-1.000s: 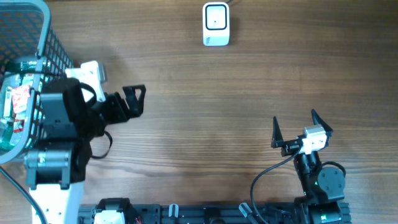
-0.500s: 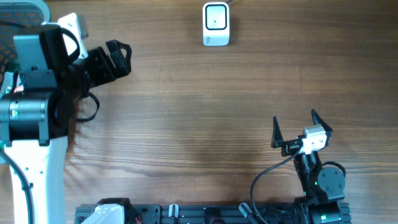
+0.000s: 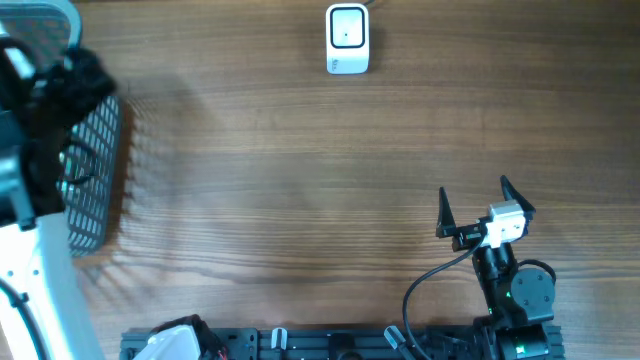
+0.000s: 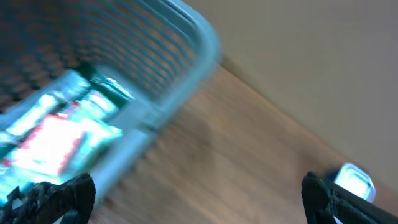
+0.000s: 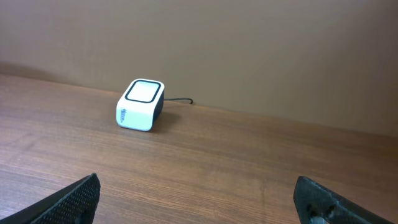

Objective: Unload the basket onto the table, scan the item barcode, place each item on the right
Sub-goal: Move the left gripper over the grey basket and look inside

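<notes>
Step in hand: reach-in for the pick, nothing scanned yet, by my read. Left gripper [image 4: 193,200] is at 9–10 o'clock, over the basket [image 3: 96,172] at the left edge of the desk [image 3: 300,200]. Its jaws are wide open and empty. The wrist view is blurred but shows green/white/red packets [image 4: 62,127] lying inside the basket, below the rim. Those are the items; can't make out a barcode on any. Scanner [image 3: 347,38] sits at 12 o'clock at the far edge, well apart from the basket. Right gripper [image 3: 474,208] is at 4–5 o'clock, fully open, holding nothing, facing the scanner. Next move probably needs the left to drop inside the rim, close on one packet without snagging the mesh, lift clear, then carry it to 12 o'clock with the barcode side to the scanner.
</notes>
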`<state>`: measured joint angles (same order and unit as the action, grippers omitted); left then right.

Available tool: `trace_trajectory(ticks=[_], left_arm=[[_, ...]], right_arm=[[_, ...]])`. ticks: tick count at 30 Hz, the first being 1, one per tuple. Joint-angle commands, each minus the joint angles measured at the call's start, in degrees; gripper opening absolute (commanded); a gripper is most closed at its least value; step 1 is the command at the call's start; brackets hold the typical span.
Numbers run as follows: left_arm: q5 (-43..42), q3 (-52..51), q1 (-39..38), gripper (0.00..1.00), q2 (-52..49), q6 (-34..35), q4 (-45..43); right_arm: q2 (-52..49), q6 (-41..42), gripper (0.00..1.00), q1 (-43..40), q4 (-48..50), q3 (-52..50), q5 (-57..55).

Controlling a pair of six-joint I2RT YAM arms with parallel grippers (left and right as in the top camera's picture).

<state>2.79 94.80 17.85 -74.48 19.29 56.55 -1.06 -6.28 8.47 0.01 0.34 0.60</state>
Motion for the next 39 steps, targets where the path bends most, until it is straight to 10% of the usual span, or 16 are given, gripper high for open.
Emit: trace_trajectory(ticks=[1,39], left_arm=[[-3.6,1.3,8.4,1.00,-0.3,1.0,-1.9],[-3.2,1.3,25.0,1.00,-15.6,0.3,-7.2]], right_arm=[[0.0,0.3,1.00,0.0,0.3,0.0,0.4],[0.0,0.3,0.99,0.0,0.3,0.0,0.3]])
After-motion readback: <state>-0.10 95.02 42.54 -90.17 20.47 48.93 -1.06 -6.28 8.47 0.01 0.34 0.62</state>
